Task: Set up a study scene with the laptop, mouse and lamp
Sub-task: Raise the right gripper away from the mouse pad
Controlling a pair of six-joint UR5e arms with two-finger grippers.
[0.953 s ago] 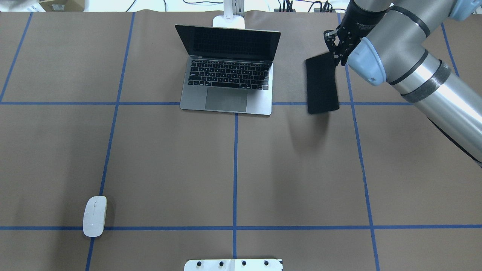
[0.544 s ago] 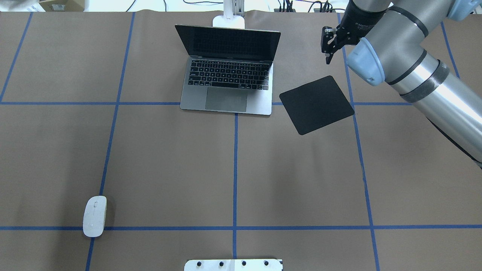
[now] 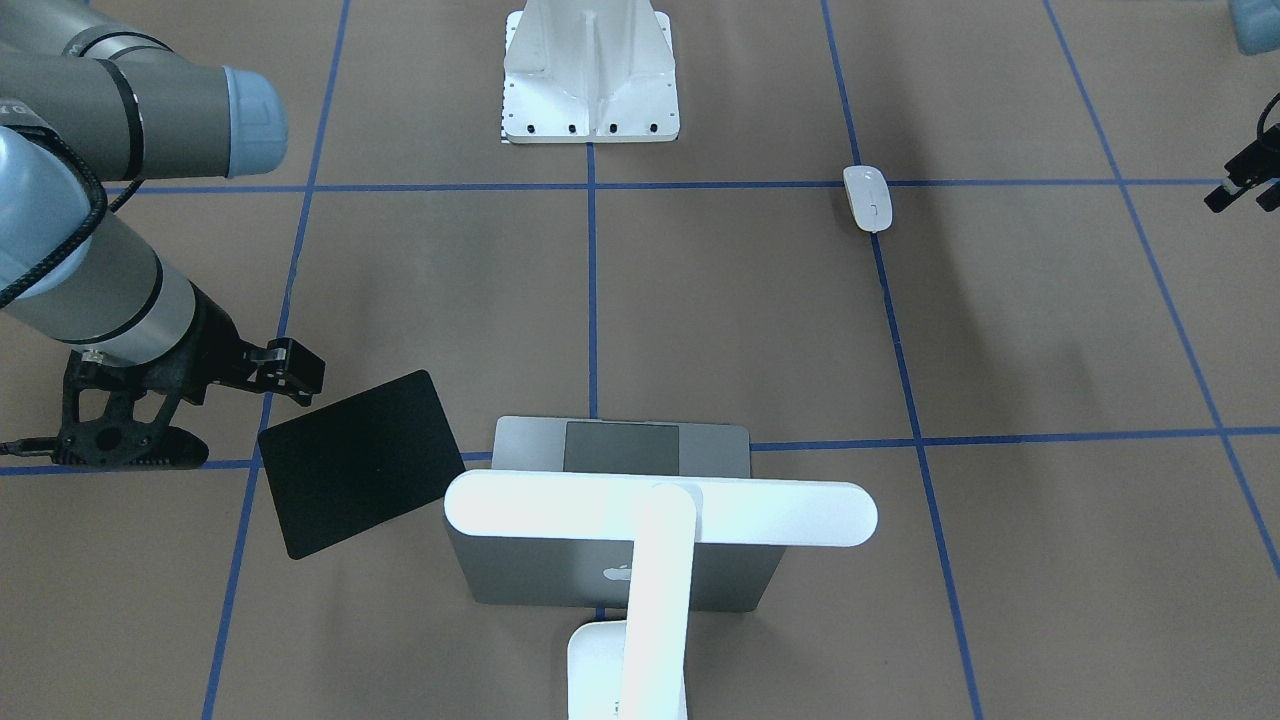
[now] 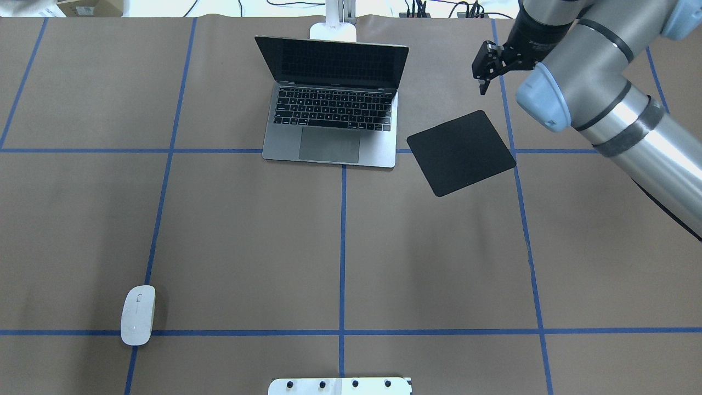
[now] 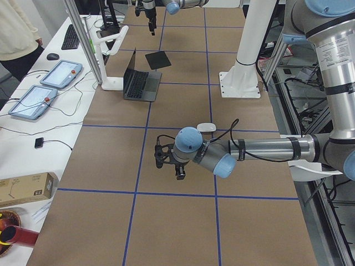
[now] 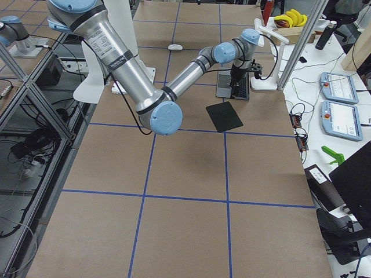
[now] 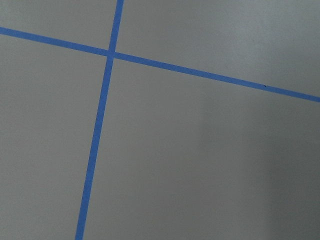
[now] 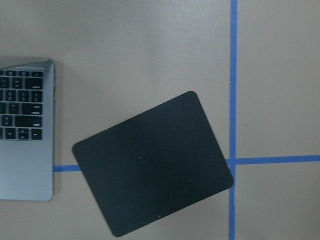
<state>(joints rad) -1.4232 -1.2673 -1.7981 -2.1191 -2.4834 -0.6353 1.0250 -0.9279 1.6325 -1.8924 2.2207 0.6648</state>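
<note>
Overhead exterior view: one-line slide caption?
Open laptop with black pad flat beside it, right gripper hovering beyond the pad, mouse far off near left.

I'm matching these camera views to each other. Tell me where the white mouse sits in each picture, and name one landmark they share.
Exterior front-facing: mouse in the upper right.
Overhead exterior: mouse in the lower left.
Exterior left: mouse near the centre.
Exterior right: mouse near the top, left of centre.
Left wrist: not in it.
Right wrist: not in it.
Landmark: the open laptop, visible in every view but the left wrist.
</note>
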